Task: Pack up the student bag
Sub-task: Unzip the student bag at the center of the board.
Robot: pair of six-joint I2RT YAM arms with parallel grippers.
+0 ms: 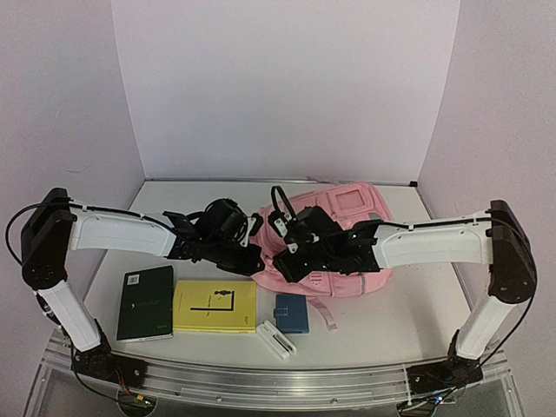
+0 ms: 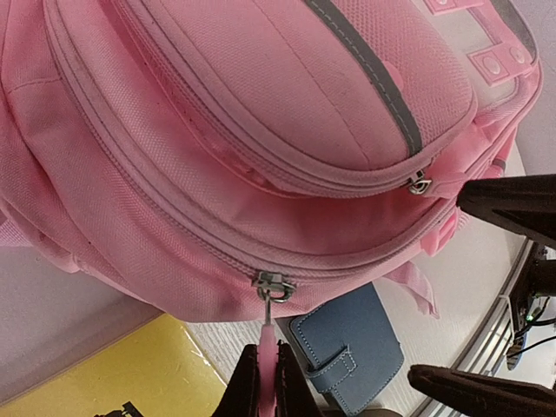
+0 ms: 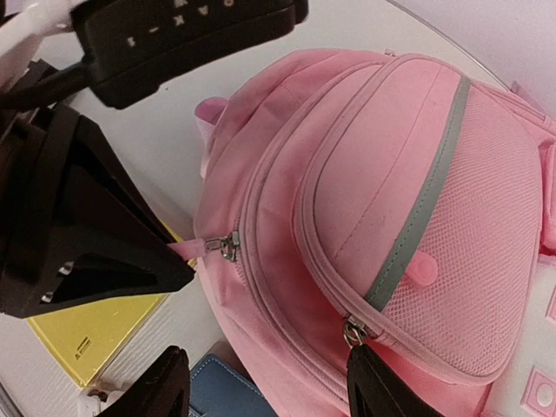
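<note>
**Left pincer pinching the zip tab, right pincer spread wide**

The student bag [image 1: 343, 234] lies on its back on the table [image 1: 408, 317], right of the middle and towards the far side, with its front pockets facing up. My two arms meet at its near left end.

My left pincer [image 2: 268, 360] is clenched on the pink pull tab [image 2: 268, 332] that hangs from the metal zip slider [image 2: 272, 285] of the bag's main opening. The two fingers are pressed together with only the thin tab between them. My right wrist camera shows the same grip from the other side: the tab runs straight from the slider into the black fingertips.

My right pincer [image 3: 269, 373] is released, its fingers far apart and nothing between them but the bag's near end below. One fingertip [image 3: 375, 382] sits just beside the slider of the front pocket [image 3: 352, 333]; I cannot tell whether it touches.

Just near of the bag lies a blue wallet [image 1: 292, 314], with a small white box [image 1: 275, 339] nearer to my bases. To their left lie a yellow book [image 1: 215, 306] and, further left, a dark green book [image 1: 146, 302].
</note>
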